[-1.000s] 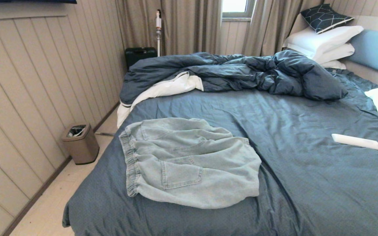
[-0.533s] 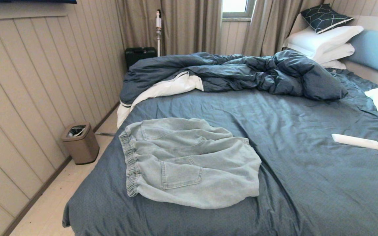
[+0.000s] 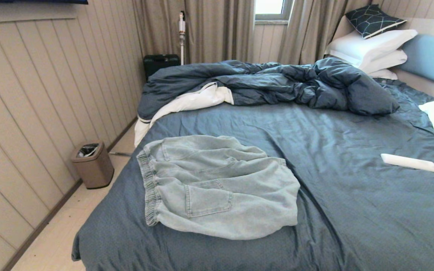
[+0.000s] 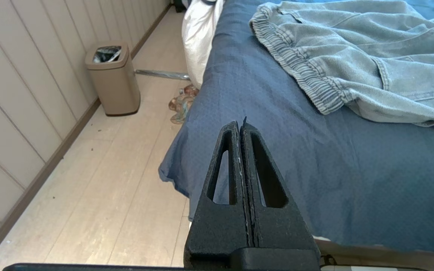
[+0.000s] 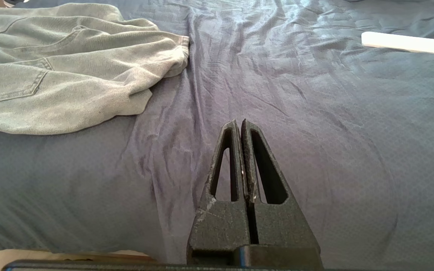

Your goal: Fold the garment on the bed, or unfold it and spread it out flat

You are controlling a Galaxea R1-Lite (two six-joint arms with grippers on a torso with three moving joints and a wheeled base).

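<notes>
The pale blue denim shorts (image 3: 217, 186) lie loosely folded on the slate-blue bed sheet (image 3: 352, 210), elastic waistband (image 3: 147, 188) toward the bed's left edge, a patch pocket on top. Neither arm shows in the head view. My left gripper (image 4: 240, 124) is shut and empty, hovering over the bed's near left corner, short of the waistband (image 4: 300, 75). My right gripper (image 5: 239, 123) is shut and empty, above bare sheet (image 5: 315, 150) to the right of the shorts' leg hems (image 5: 156, 71). No drawstring shows.
A rumpled dark blue duvet (image 3: 277, 84) with white lining fills the far side. White pillows (image 3: 371, 47) and a dark patterned cushion (image 3: 373, 19) are stacked at the back right. A white flat bar (image 3: 409, 162) lies on the sheet. A bin (image 3: 92, 165) stands on the floor.
</notes>
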